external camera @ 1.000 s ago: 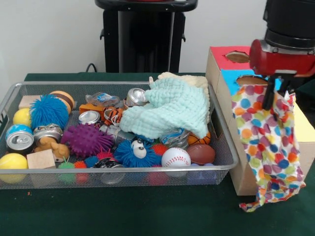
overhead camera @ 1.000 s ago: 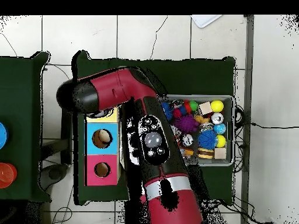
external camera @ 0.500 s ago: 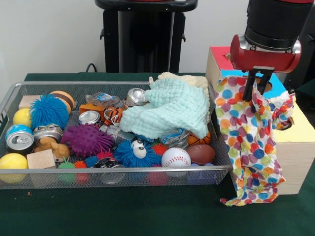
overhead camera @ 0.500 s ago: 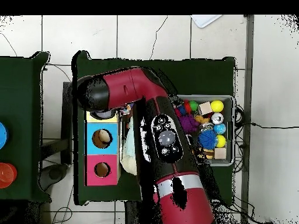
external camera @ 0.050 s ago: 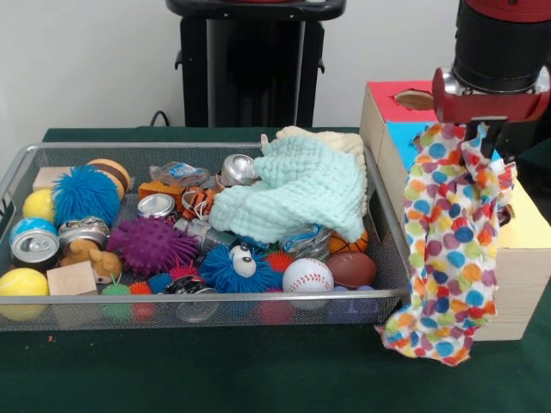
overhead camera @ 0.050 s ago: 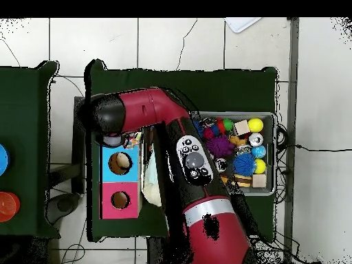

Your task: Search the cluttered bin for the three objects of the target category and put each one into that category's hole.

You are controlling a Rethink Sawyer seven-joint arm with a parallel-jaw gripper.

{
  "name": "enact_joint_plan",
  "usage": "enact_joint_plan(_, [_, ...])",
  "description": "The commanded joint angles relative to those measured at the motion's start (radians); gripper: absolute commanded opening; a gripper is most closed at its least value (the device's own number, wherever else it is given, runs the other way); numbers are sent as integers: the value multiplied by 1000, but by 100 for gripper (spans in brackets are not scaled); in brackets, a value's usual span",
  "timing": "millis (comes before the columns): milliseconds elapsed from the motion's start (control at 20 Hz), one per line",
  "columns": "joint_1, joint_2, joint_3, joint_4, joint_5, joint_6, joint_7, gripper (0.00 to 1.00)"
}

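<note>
- One cloth, the polka-dot cloth [external camera @ 0.050 s ago: 452, 249], is out of the wire bin [external camera @ 0.050 s ago: 379, 232] and hangs at the right of the front view, pinched at its top edge by the tool [external camera @ 0.050 s ago: 484, 138], which is closed on it.
- It drapes down the front of the sorting box [external camera @ 0.050 s ago: 516, 267], its lower end near the desk [external camera @ 0.050 s ago: 215, 370]; none of it looks to be inside a hole yet.
- The box top shows a red section with a hole [external camera @ 0.050 s ago: 416, 100] at the upper right, then a blue section, then yellow; which hole is for cloths I cannot tell.
- Still in the bin, centre of the frame: a mint green cloth [external camera @ 0.050 s ago: 293, 194] lying over a cream cloth [external camera @ 0.050 s ago: 331, 138], among balls, cans and spiky toys.
- Judging by this, no cloth is confirmed delivered; one is in transit and two remain.
</note>
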Motion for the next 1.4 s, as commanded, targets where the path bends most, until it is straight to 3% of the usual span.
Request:
enact_joint_plan(50, [15,9,53,117,6,-18,-62,0])
enact_joint_plan(250, [38,6,24,140,-22,-93,-9,0])
enact_joint_plan(550, [120,182,-86,25,-211,-326,58,0])
enact_joint_plan(800, [150,267,-125,-53,-240,-416,75,0])
enact_joint_plan(1100, [189,299,-173,-94,-245,-440,80,0])
enact_joint_plan(1400, [242,330,-237,-149,-255,-341,66,0])
